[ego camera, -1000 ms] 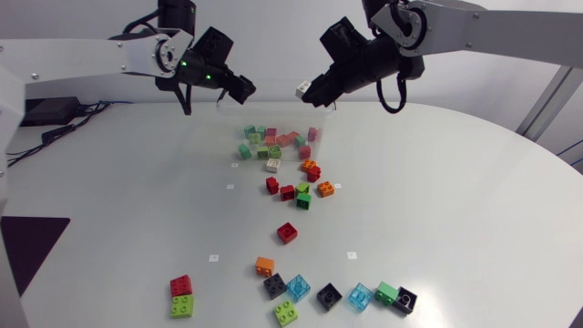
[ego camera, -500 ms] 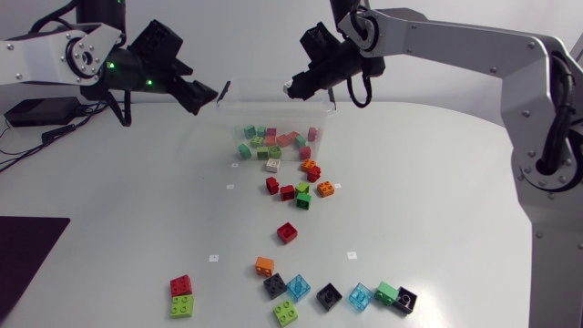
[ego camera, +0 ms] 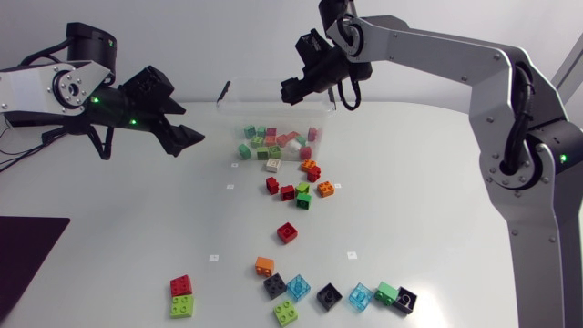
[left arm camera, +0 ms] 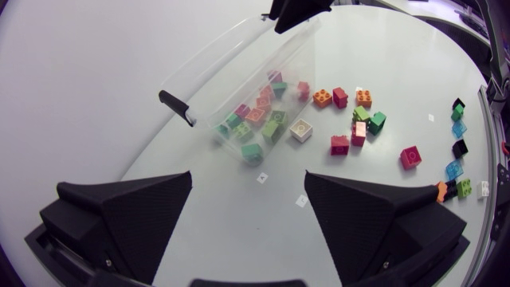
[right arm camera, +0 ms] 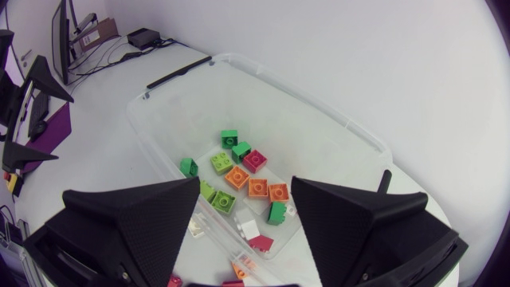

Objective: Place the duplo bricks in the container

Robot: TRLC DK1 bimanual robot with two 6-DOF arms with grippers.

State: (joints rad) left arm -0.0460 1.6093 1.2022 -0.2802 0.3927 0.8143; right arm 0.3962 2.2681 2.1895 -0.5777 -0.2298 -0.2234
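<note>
Right gripper (right arm camera: 243, 231) hangs just above the container (right arm camera: 335, 119), its wedge fingers spread wide and gripping nothing. Left gripper (left arm camera: 249, 215) stands off to the container's side, above the bare table (ego camera: 118, 210), its fingers equally far apart and empty.

The container is a clear plastic box with a rounded rim and black clips at its ends, sitting at the far middle of the table. Inside lie a handful of duplo bricks (right arm camera: 257, 187): small studded blocks in orange, green, lime and magenta, spread along the container's length.

Just outside its near wall sits a white brick (ego camera: 272, 165), then a loose cluster (ego camera: 302, 191) of red, orange and green ones. A lone red brick (ego camera: 287, 232) lies nearer. Along the table's near edge runs a scattered row: a red brick beside a lime one (ego camera: 181, 296), then orange, black, clear blue, green and lime pieces.
</note>
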